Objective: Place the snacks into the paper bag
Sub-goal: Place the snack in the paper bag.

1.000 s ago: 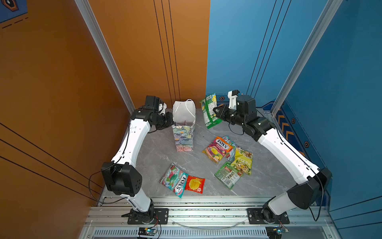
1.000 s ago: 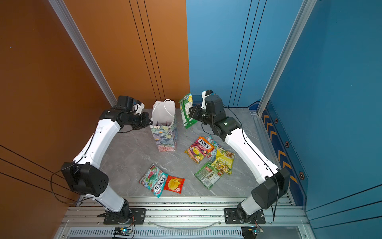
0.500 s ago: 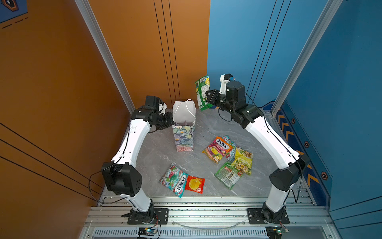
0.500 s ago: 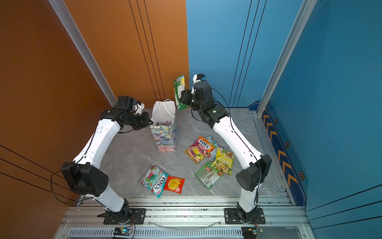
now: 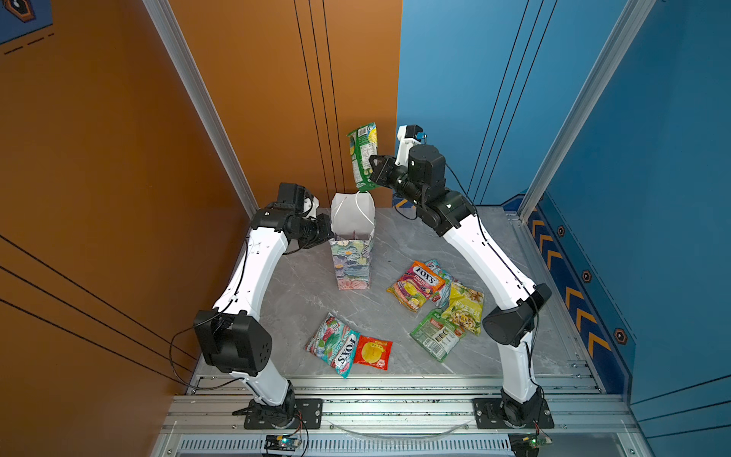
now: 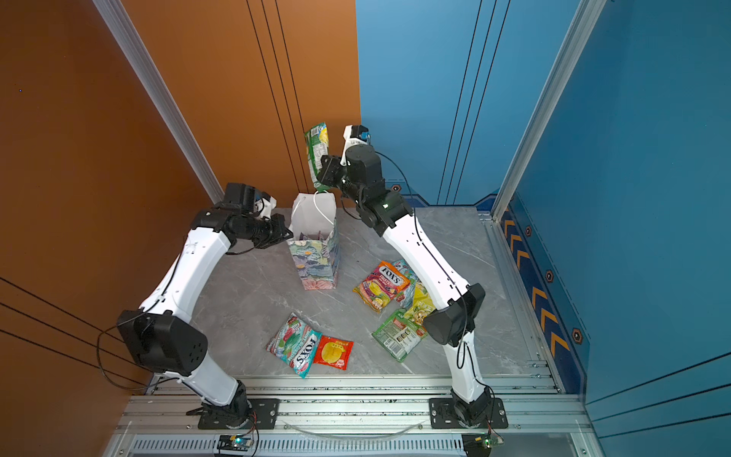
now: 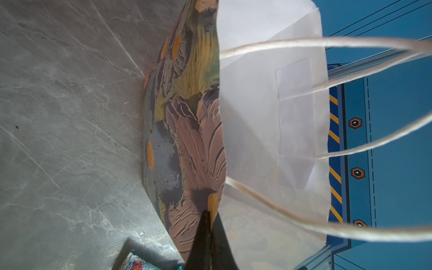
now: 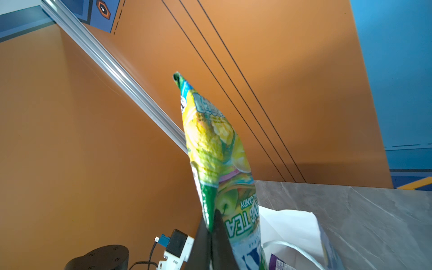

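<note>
The floral paper bag (image 5: pixel 352 257) (image 6: pixel 316 261) stands open at the back of the table. My left gripper (image 5: pixel 326 233) (image 7: pixel 210 217) is shut on its near rim, one finger inside and one outside the bag (image 7: pixel 257 117). My right gripper (image 5: pixel 372 176) (image 6: pixel 323 170) (image 8: pixel 210 222) is shut on the lower edge of a green candy packet (image 5: pixel 362 154) (image 6: pixel 316 152) (image 8: pixel 215 152). It holds the packet upright just above the bag's mouth (image 8: pixel 292 224). A purple packet (image 8: pixel 278 264) lies inside the bag.
Loose snacks lie on the grey table. At the right are an orange FOX'S bag (image 5: pixel 415 283), a yellow pouch (image 5: pixel 464 306) and a green pouch (image 5: pixel 435 336). Near the front are a teal FOX'S bag (image 5: pixel 334 348) and a red-yellow sachet (image 5: pixel 372 352). Orange and blue walls stand close behind.
My right arm has lifted the green packet and carried it left, from beside the bag to above its mouth. The left arm and the bag have not moved.
</note>
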You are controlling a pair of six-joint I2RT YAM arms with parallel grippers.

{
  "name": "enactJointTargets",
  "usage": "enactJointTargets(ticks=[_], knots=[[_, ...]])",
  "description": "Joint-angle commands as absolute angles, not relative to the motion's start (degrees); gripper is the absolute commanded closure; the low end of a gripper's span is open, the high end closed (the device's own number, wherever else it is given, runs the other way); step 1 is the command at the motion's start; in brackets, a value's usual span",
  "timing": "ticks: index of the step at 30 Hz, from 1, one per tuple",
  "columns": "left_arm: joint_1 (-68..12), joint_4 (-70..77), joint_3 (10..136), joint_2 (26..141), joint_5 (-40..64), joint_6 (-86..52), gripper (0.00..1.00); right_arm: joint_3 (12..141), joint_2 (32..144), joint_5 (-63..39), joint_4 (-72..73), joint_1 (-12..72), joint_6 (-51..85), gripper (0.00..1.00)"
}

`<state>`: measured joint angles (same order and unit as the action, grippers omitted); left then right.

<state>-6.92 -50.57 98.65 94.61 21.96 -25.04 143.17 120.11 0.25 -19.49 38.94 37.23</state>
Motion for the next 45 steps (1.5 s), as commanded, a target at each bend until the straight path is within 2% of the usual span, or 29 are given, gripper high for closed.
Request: enactJointTargets(ticks=[1, 12, 26, 45], knots=[[-7.4, -49.2, 98.6, 94.2, 24.0, -25.6, 1.00, 146.9, 121.6, 0.4, -17.5, 39.7, 36.0, 1.00], [-7.4, -49.0, 98.4, 94.3, 24.3, -25.6, 1.00, 146.0, 120.9, 1.0, -22.7, 42.8, 35.5, 1.00], [-7.0, -48.8, 97.9, 93.6, 24.5, -25.5, 1.00, 125.8, 107.6, 6.9, -20.7, 42.3, 32.6, 1.00], [-6.8, -48.9, 97.5, 93.3, 24.8, -25.4, 1.00, 115.6, 104.3, 7.0, -22.5, 40.6, 34.8, 1.00]])
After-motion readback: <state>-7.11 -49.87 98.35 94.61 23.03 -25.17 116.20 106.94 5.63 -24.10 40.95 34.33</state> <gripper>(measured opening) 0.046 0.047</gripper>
